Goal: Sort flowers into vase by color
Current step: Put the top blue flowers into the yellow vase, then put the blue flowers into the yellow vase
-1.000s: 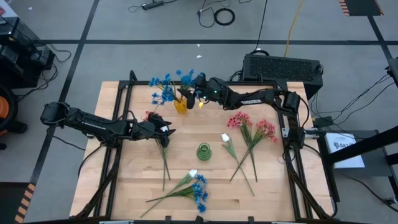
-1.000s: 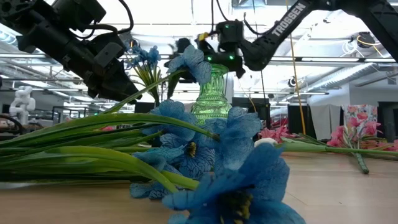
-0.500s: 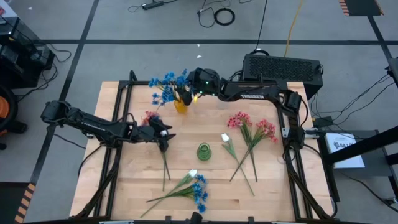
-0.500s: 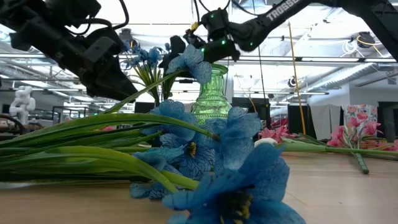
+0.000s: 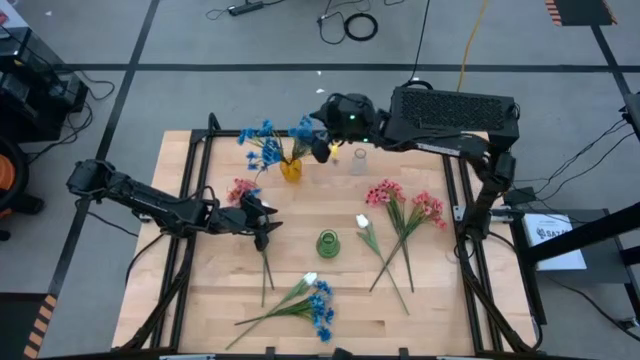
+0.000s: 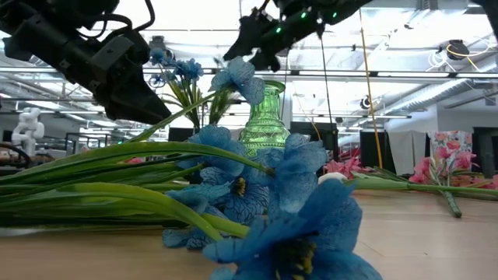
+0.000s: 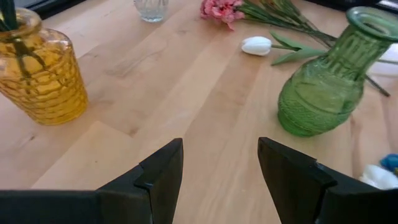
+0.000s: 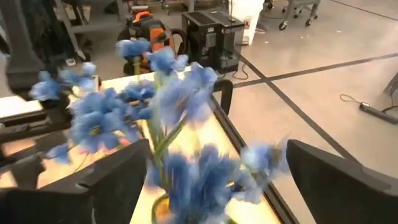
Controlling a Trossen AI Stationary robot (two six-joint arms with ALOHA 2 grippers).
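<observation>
Blue flowers (image 5: pixel 268 140) stand with their stems in the yellow vase (image 5: pixel 290 170) at the far side of the table. My right gripper (image 5: pixel 322 148) hovers open above and just right of them, touching nothing; its wrist view shows the blooms (image 8: pixel 155 99) beyond its spread fingers. My left gripper (image 7: pixel 221 149) is open over bare wood beside a pink flower (image 5: pixel 240 190) whose stem lies toward the near edge. The green vase (image 5: pixel 327 243) stands mid-table. More pink flowers (image 5: pixel 405 205) and a white bud (image 5: pixel 362 222) lie to the right, and a white and blue bunch (image 5: pixel 312 300) lies near the front.
A small clear vase (image 5: pixel 358 160) stands right of the yellow one, close under my right arm. A black box (image 5: pixel 455 110) sits past the far right corner. In the low view the near blue bunch (image 6: pixel 264 194) fills the foreground. Bare wood lies between the yellow and green vases.
My right gripper has risen from the yellow vase and drawn back toward the table's far right, tipping up toward level. The blue flowers stay standing in the vase. My left gripper has swung a little toward the near edge.
</observation>
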